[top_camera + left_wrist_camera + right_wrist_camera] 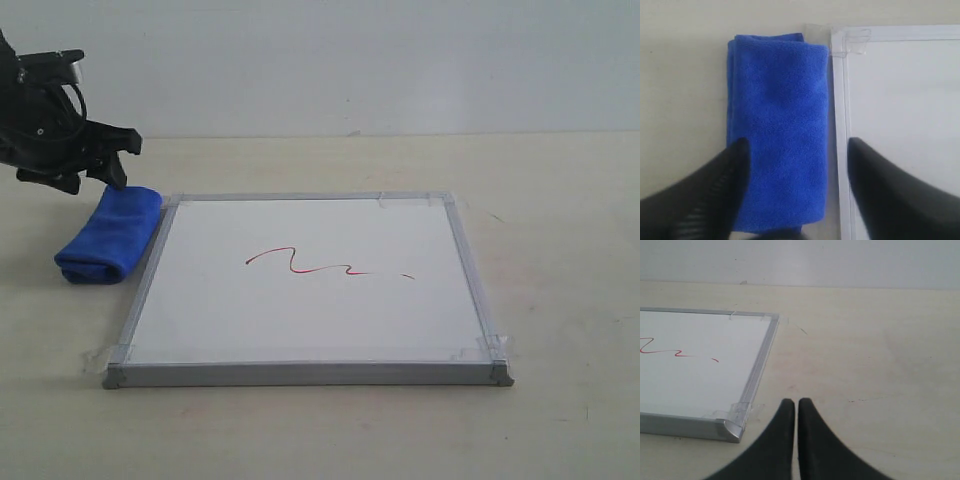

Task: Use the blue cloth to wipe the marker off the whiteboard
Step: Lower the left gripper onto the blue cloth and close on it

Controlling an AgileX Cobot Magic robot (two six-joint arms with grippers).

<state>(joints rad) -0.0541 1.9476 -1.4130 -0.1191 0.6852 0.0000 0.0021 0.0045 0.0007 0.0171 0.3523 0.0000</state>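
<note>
The whiteboard lies flat in the middle of the table, its corners taped down. A red wavy marker line with a short dash crosses its centre. The blue cloth lies folded against the board's left edge. My left gripper hovers just above the cloth's far end. In the left wrist view this gripper is open; one finger is over the cloth, the other over the whiteboard. My right gripper is shut and empty, over bare table beside the whiteboard corner, with part of the marker line in sight.
The tabletop is pale beige and a light wall rises behind it. Clear tape sticks out from the board corner nearest the right gripper.
</note>
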